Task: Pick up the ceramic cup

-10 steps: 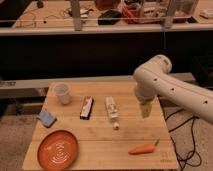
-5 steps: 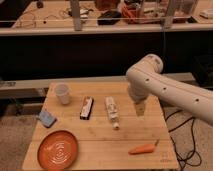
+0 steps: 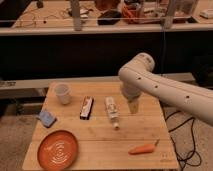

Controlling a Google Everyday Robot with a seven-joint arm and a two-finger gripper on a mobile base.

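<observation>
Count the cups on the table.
1. The ceramic cup stands near the far left corner, left of the dark bar. The gripper hangs above the table's right half, away from it.

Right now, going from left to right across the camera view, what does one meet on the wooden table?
blue pad, ceramic cup, dark flat bar, white tube, pincer hanging just right of the tube. Orange plate and carrot overlap others, so omitted.

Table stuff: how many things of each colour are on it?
White: 2, cup and tube
Orange: 2, plate and carrot
Blue: 1, sponge
Black: 1, flat box
Total: 6
Gripper hangs above the table, right of the tube.
</observation>
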